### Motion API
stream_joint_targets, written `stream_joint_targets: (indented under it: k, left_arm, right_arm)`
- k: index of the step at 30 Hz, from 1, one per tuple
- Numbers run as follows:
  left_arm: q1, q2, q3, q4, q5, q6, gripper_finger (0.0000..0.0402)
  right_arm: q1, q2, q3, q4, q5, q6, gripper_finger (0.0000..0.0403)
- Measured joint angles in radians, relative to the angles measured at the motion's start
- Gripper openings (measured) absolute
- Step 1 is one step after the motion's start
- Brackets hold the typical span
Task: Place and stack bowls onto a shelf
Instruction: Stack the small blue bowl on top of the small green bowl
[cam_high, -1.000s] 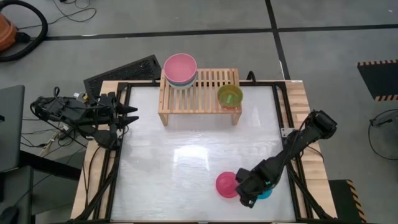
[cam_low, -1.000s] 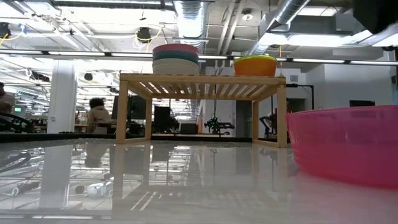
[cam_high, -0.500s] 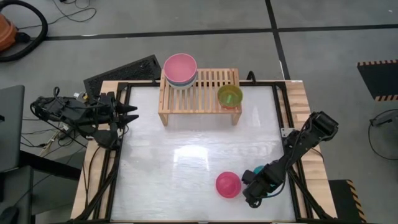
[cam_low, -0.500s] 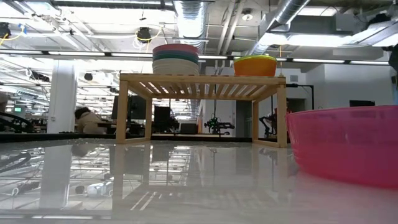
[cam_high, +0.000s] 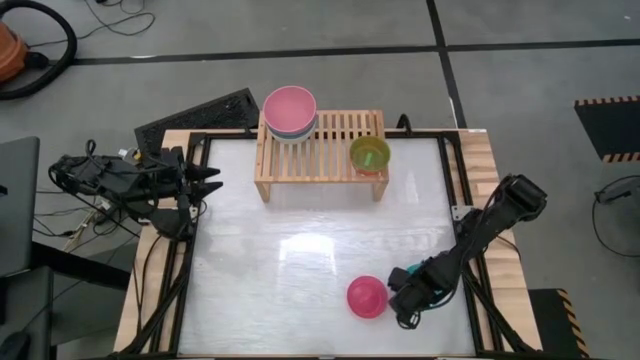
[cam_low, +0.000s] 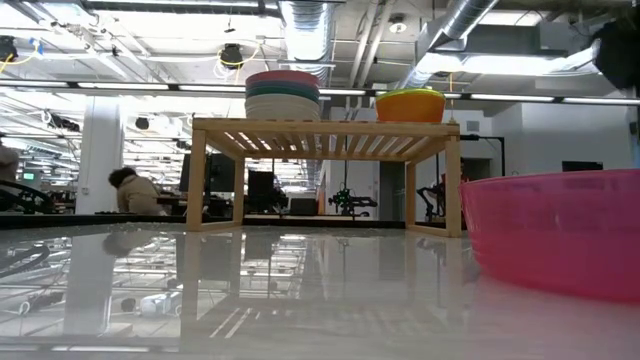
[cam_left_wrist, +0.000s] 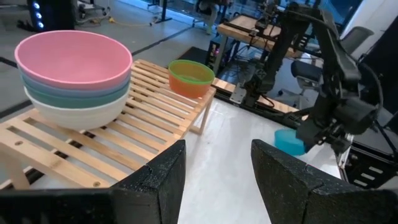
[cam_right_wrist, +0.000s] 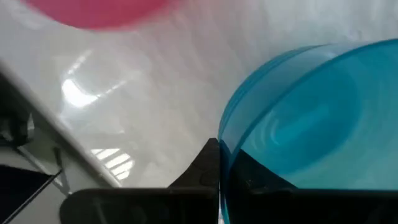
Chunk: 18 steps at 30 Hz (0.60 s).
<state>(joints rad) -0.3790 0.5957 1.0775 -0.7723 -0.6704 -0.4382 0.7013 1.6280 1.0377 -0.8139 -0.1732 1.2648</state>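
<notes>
Shelf (cam_high: 320, 150) at far edge of surface (cam_high: 300, 250), centred. Stack of larger bowls (cam_high: 290, 112) on shelf's left end; two nested smaller bowls (cam_high: 370, 154) on its right end. Lone small bowl (cam_high: 366, 297) on surface near front, right of centre. Right claw (cam_high: 408, 300) just beside it, on its right, rim of another small bowl (cam_right_wrist: 311, 118) between its fingers. Left claw (cam_high: 208, 183) off surface's left edge.

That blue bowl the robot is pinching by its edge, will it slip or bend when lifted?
The cyan bowl looks like thin, glossy plastic, so probably light and rigid enough to keep its shape. The right gripper grips only the rim, so it may tilt or slip.
</notes>
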Motion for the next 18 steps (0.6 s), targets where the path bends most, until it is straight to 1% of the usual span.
stream_joint_targets:
  k: [3, 6, 11, 15, 18]
  left_arm:
    - [0.0, 0.0, 0.0, 0.0, 0.0, -0.005, 0.0167]
    - [0.0, 0.0, 0.0, 0.0, 0.0, -0.017, 0.0167]
    - [0.0, 0.0, 0.0, -0.001, -0.007, -0.017, 0.0167]
    - [0.0, 0.0, 0.0, -0.001, -0.043, -0.016, 0.0167]
    - [0.0, 0.0, 0.0, -0.002, -0.049, -0.016, 0.0167]
  right_arm:
    - [-0.027, -0.062, 0.049, -0.082, 0.04, -0.073, 0.0024]
    - [-0.071, -0.147, 0.107, -0.16, 0.114, -0.179, 0.0024]
    - [-0.208, -0.283, 0.234, -0.283, 0.275, -0.352, 0.0024]
    - [-0.344, -0.356, 0.362, -0.314, 0.406, -0.593, 0.0024]
    - [-0.462, -0.373, 0.471, -0.315, 0.436, -0.807, 0.0024]
